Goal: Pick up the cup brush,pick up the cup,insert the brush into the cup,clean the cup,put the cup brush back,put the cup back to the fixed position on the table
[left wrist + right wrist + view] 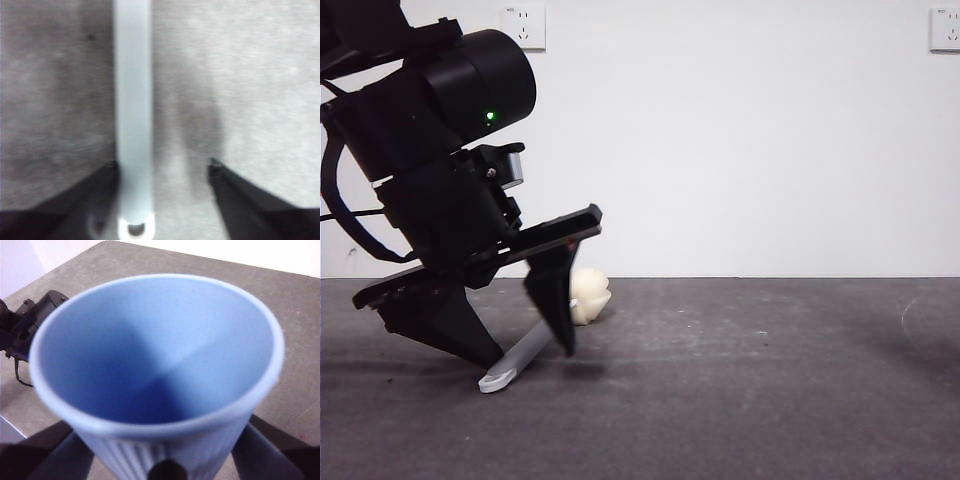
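Note:
The cup brush [517, 360] lies on the dark grey table [770, 380], its cream sponge head [588, 293] toward the wall and its loop end toward the camera. My left gripper [525, 350] is down at the table, open, its jaws on either side of the grey handle [132, 115]. In the left wrist view the handle lies against one jaw, with a wide gap to the other jaw; the left gripper [164, 165] is not closed on it. My right gripper [160, 452] is shut on the blue ribbed cup [150, 355], held up with its mouth toward the wrist camera. The cup is out of the front view.
The left arm [25, 325] shows small and dark at the left edge of the right wrist view. A white wall with two sockets [523, 27] stands behind the table. A faint pale arc [910, 315] marks the table at the right.

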`<state>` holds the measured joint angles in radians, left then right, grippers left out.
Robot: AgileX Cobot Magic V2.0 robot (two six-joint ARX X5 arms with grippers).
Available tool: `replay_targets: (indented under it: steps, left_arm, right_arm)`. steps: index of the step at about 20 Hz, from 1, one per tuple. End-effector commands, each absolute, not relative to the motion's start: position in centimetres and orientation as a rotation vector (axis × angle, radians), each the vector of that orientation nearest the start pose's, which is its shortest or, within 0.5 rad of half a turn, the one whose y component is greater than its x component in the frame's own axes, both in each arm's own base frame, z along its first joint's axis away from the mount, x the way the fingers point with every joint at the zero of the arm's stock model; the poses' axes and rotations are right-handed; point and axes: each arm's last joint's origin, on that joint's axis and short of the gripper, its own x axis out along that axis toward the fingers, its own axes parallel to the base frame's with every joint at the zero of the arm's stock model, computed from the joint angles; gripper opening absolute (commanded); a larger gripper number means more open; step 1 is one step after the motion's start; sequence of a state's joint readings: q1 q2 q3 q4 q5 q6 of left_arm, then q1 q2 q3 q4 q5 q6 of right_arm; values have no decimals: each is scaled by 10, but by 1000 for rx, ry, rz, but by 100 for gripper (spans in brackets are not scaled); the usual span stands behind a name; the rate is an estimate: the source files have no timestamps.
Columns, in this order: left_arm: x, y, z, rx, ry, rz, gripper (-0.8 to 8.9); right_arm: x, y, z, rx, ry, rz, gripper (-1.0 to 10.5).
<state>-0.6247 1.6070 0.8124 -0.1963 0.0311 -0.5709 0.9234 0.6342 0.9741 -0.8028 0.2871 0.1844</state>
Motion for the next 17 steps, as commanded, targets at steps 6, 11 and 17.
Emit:
replay_targets:
  steps: [6, 11, 17]
  left_arm:
    - [227, -164, 189, -160, 984, -344, 382]
    - [196, -141, 256, -136, 764, -433, 382]
    - [146, -102, 297, -96, 643, -430, 381]
  right_arm:
    - [92, 108, 359, -116, 354, 609, -12]
    - [130, 147, 330, -282, 346, 574, -12]
    - [168, 164, 258, -210, 306, 496, -12]
